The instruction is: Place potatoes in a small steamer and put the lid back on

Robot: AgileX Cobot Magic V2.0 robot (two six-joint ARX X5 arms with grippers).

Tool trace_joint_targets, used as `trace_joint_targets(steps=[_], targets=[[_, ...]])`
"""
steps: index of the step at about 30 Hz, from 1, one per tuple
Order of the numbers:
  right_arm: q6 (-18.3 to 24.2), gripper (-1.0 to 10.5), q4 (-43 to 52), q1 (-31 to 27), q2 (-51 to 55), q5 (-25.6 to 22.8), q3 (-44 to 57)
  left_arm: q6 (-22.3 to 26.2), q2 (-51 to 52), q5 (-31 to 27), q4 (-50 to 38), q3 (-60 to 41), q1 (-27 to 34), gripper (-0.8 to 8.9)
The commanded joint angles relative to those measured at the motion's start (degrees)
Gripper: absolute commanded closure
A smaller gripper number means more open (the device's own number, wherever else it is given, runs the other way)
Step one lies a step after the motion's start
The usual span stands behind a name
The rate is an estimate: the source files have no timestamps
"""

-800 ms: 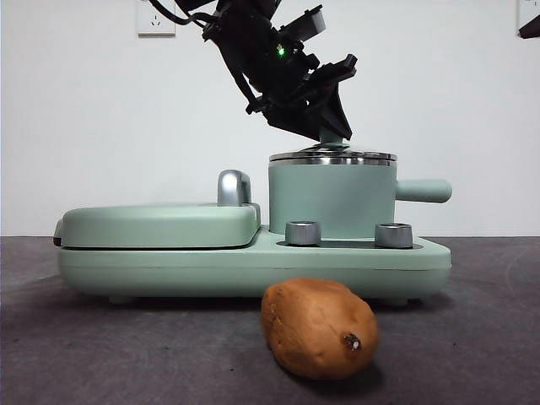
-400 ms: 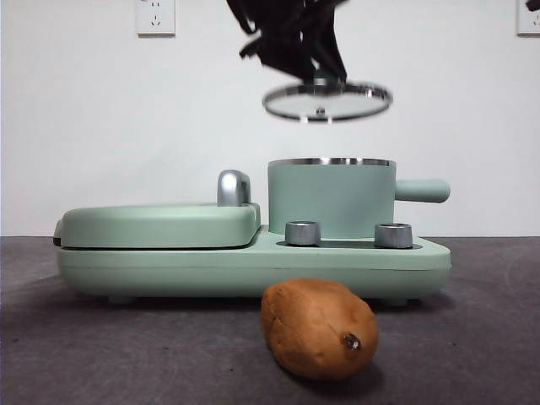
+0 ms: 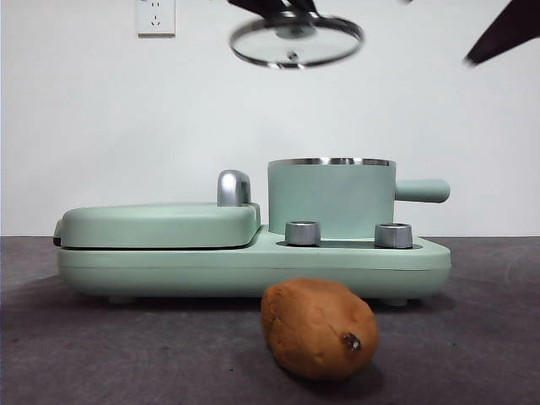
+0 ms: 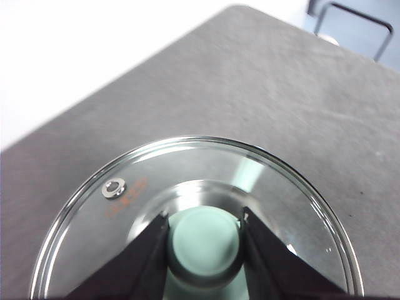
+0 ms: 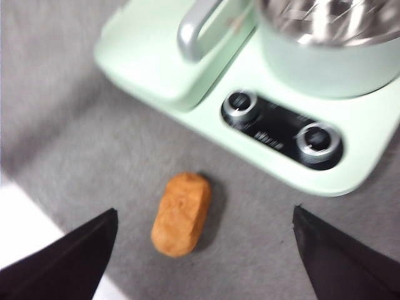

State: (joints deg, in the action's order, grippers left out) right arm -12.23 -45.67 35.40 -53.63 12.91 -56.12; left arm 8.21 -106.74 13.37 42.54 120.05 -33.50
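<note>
One lid (image 3: 296, 40) high above the open small steamer (image 3: 331, 198), knob clamped between left gripper (image 4: 205, 240) jaws, right gripper (image 5: 203, 250) jaws wide above one potato (image 5: 181, 214) on desk (image 3: 126, 354)

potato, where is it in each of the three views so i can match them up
Front view: the potato lies on the table at bottom centre, in front of the cooker.
Left wrist view: not in it; only the lid held by the left gripper.
Right wrist view: potato low centre.
Shared landmark: the two knobs.
</note>
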Motion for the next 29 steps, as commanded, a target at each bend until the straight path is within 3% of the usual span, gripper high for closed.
trace_joint_targets(steps=[1, 4, 10, 21, 27, 29], targets=[[-4.5, 5.0, 0.9, 5.4, -5.1, -3.5, -0.9, 0.8, 1.9, 0.1, 0.5, 2.4, 1.3, 7.91], [-6.9, 5.0, 2.0, 9.3, -10.7, -5.8, -0.9, 0.8, 3.4, 0.1, 2.8, 2.4, 3.0, 7.91], [-8.5, 5.0, 5.7, 13.7, -21.0, -5.9, -0.9, 0.7, 5.1, 0.1, 5.9, 2.4, 5.6, 7.97], [-8.4, 5.1, 9.7, 15.6, -37.9, -5.2, -0.9, 0.7, 6.0, 0.2, 6.9, 2.4, 7.1, 7.97], [-7.6, 7.9, 11.3, 15.5, -40.6, -2.4, -0.9, 0.7, 6.0, 0.2, 7.1, 2.4, 8.0, 7.97], [-7.1, 8.2, 11.0, 15.1, -40.3, -2.4, -1.8, 0.8, 6.0, 0.2, 7.2, 2.4, 8.3, 7.97]])
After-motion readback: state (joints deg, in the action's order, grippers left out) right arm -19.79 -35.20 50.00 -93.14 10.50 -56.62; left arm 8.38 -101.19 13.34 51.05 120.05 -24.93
